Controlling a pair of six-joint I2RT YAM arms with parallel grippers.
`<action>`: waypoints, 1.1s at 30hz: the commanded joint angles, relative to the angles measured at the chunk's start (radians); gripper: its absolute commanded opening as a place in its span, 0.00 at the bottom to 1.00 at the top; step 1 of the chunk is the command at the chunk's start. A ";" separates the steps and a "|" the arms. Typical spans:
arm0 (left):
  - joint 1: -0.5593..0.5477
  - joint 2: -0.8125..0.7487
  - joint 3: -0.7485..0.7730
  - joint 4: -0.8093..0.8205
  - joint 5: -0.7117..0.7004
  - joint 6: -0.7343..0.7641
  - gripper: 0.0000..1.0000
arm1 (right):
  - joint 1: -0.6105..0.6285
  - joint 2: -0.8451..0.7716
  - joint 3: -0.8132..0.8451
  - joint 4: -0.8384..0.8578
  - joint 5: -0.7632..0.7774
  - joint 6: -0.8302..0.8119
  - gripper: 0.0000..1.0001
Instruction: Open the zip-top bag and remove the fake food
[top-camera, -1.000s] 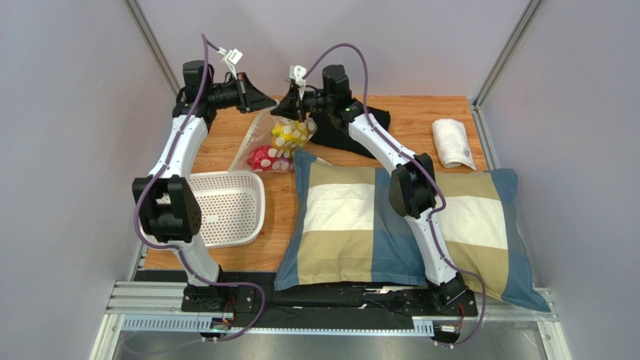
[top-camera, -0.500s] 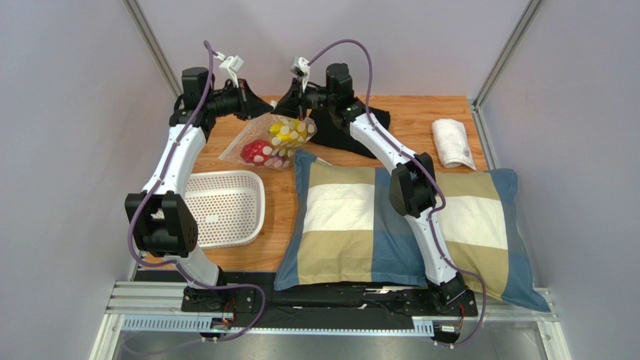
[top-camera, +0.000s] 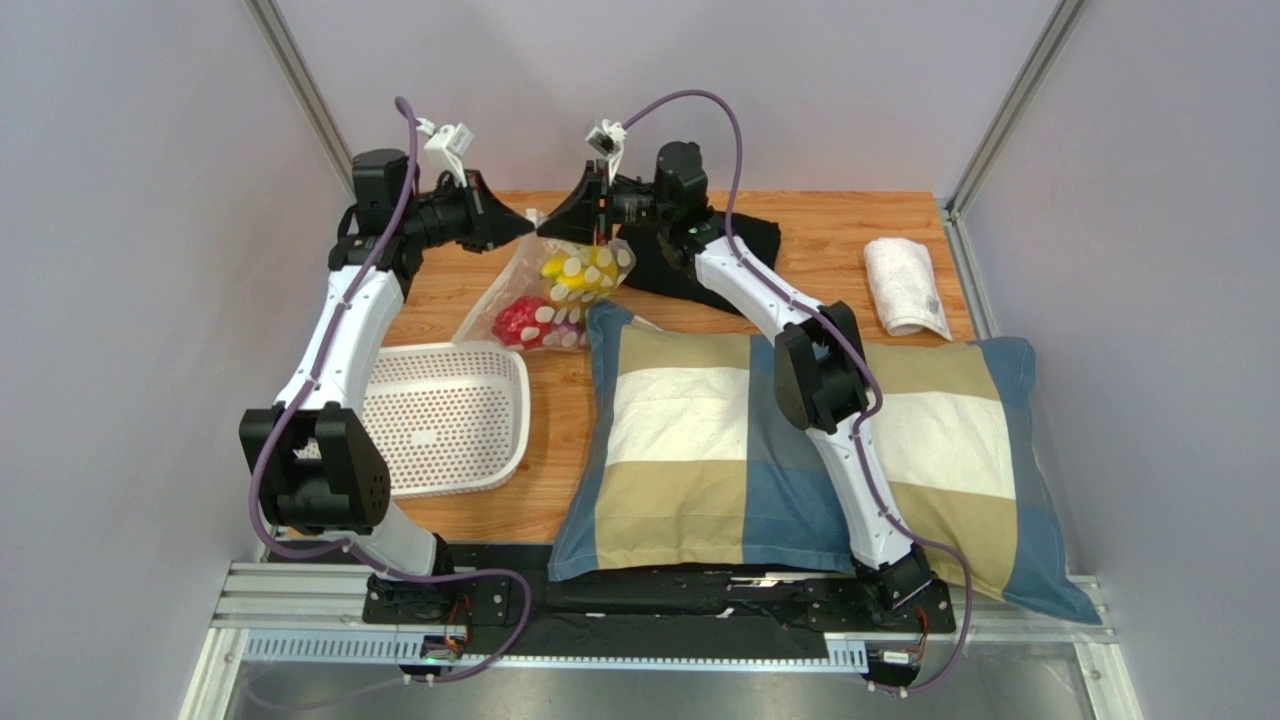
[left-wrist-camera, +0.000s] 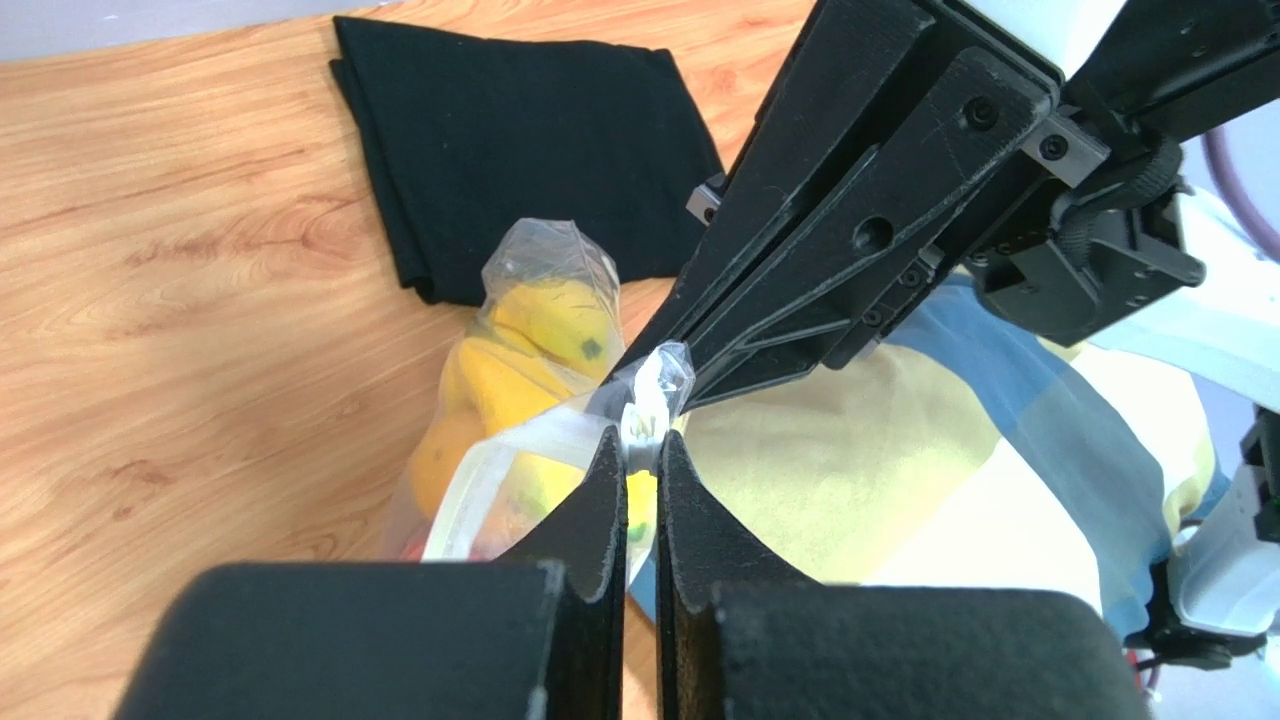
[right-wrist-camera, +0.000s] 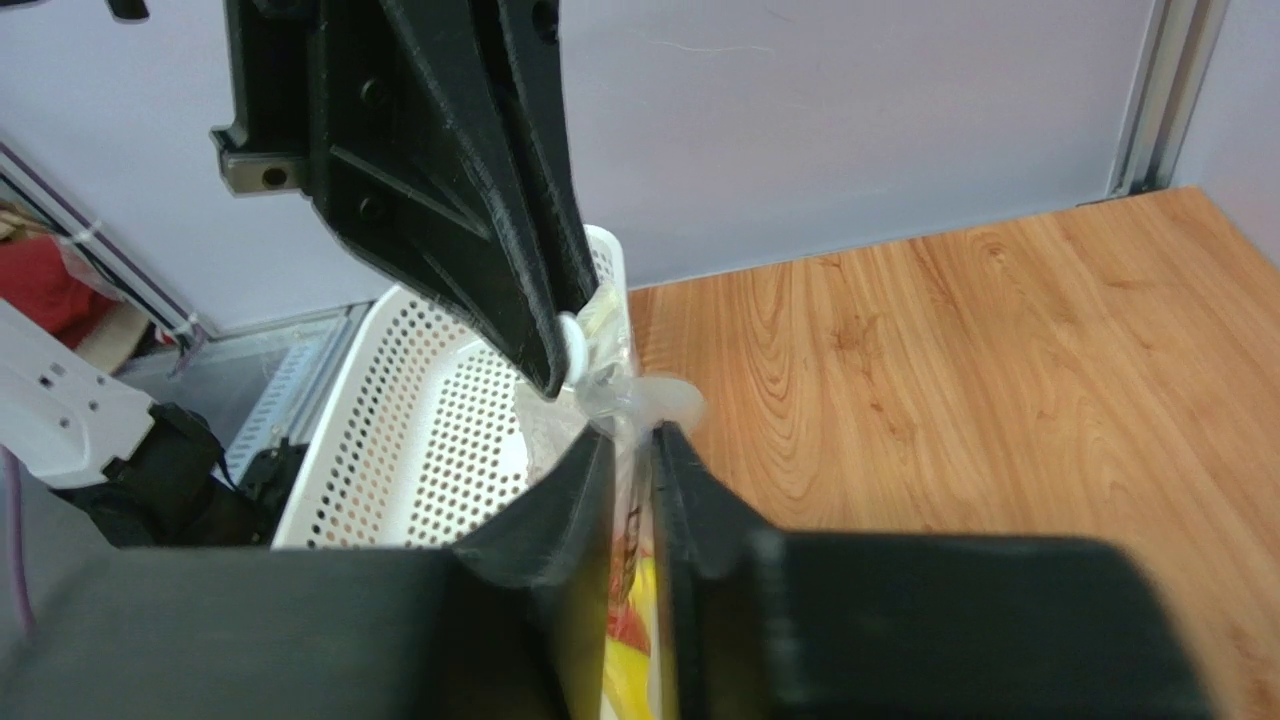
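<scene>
1. From above, we see the clear, spotted zip-top bag (top-camera: 559, 297) hanging over the far side of the wooden table (top-camera: 842, 225). Its lower end is near the far-left corner of the checked blue, tan and white pillow (top-camera: 706, 450). The left gripper (top-camera: 526, 228) and right gripper (top-camera: 550, 227) meet at its top edge. Inside are a yellow toy banana bunch (top-camera: 583, 270) and a red toy pepper (top-camera: 525, 320). A white perforated plastic tray (top-camera: 451, 420) lies to the left, and a folded black cloth (top-camera: 739, 240) lies behind the right arm.
2. At the left wrist, our jaws are clenched on the bag's rim. The right gripper is slightly open at the opposite lip just beyond.
3. At the right wrist, our jaws are opening slightly around the plastic film. The left gripper grasps it just across, above the tray.
</scene>
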 joint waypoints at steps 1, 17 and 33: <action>0.034 0.028 0.101 -0.022 0.035 -0.016 0.00 | -0.026 -0.070 -0.009 0.184 -0.022 0.021 0.39; 0.032 0.101 0.168 -0.056 0.256 0.053 0.00 | -0.007 -0.061 0.064 -0.057 -0.053 -0.137 0.49; 0.031 0.081 0.132 -0.035 0.268 0.023 0.00 | 0.006 -0.038 0.065 -0.010 -0.024 -0.100 0.26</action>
